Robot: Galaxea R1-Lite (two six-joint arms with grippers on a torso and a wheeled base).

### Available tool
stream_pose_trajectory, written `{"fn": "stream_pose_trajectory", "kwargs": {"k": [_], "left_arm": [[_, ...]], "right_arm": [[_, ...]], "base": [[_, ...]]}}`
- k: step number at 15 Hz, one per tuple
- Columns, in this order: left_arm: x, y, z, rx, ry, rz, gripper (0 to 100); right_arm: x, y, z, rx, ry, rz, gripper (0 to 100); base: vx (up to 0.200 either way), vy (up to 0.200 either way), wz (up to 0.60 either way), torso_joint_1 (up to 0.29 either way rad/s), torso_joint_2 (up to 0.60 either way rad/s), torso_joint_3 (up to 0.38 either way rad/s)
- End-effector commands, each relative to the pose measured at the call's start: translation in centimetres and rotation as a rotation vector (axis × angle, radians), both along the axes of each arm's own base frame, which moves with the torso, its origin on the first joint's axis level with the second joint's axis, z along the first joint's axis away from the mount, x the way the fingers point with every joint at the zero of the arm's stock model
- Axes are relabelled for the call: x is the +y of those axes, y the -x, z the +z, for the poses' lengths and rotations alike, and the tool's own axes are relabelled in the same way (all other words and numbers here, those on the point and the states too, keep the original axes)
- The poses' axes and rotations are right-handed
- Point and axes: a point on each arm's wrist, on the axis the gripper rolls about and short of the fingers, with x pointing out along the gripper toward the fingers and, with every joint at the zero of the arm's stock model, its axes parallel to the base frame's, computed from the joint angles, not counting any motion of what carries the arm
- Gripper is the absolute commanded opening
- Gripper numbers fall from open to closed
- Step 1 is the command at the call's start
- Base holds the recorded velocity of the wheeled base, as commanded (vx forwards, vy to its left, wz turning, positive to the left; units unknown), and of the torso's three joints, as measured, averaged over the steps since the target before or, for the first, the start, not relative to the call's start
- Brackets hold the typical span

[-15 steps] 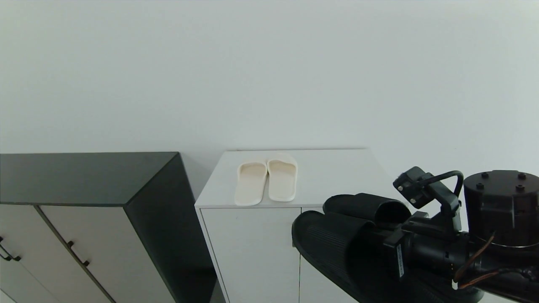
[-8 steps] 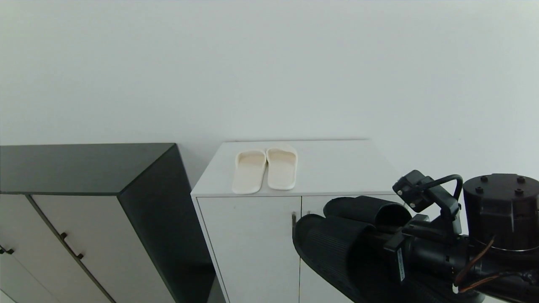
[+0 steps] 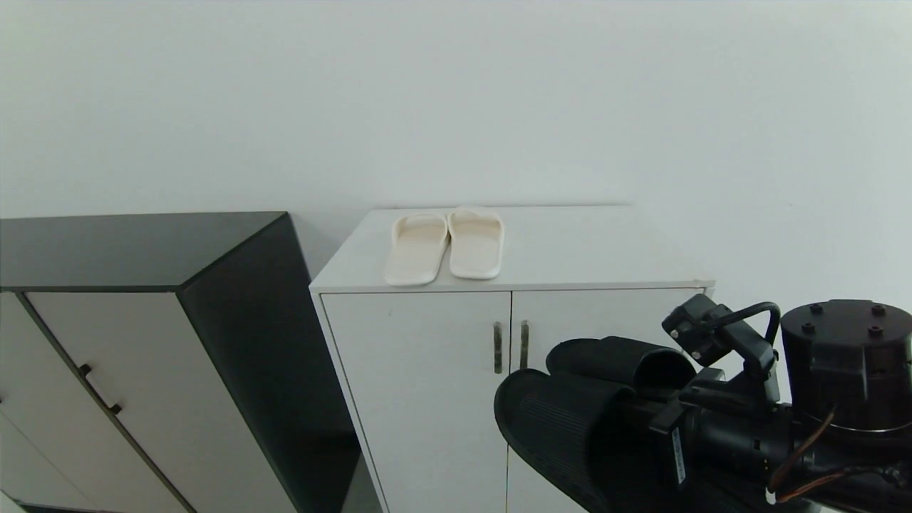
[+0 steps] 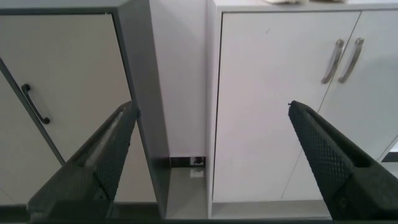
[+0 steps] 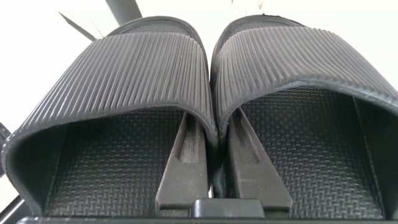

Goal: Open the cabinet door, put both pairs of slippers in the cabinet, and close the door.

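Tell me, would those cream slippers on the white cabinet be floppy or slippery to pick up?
The cream one-piece moulded slippers probably hold their shape: their straps stand arched unsupported. Thick, smooth soles suggest foam, so probably light. Lying flat on the smooth white cabinet top, they would likely slide rather than tip if pushed.

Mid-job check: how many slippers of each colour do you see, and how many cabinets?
cream slippers: 2, side by side on the white cabinet
black slippers: 2, clamped in the right gripper
cabinets: 2, the white cabinet with both doors shut, and a dark cabinet beside it
Total: 6
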Motion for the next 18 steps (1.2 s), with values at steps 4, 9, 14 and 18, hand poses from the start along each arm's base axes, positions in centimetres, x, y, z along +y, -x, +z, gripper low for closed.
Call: {"fn": "stream_pose_trajectory", "kwargs": {"k": [4, 9, 14, 18], "left_arm": [[0.0, 0.0, 0.0, -0.001, -0.001, 0.000, 100], [0.0, 0.0, 0.0, -0.001, -0.001, 0.000, 100], [0.0, -0.1, 0.0, 0.013, -0.006, -0.016, 100], [-0.2, 0.7, 3.5, -0.074, 0.030, -0.083, 100]], "right_arm": [[0.1, 0.0, -0.2, 0.006, 0.005, 0.003, 0], [0.0, 0.2, -0.3, -0.001, 0.018, 0.011, 0], [-0.1, 0.3, -0.5, 0.001, 0.024, 0.012, 0], [0.0, 0.2, -0.7, 0.011, 0.032, 0.014, 0]], "base": [[0.000, 0.000, 0.00, -0.196, 0.52, 0.316], [0.000, 0.000, 0.00, -0.165, 0.48, 0.317], [0.000, 0.000, 0.00, -0.129, 0.47, 0.333], [0.000, 0.000, 0.00, -0.071, 0.45, 0.367]]}}
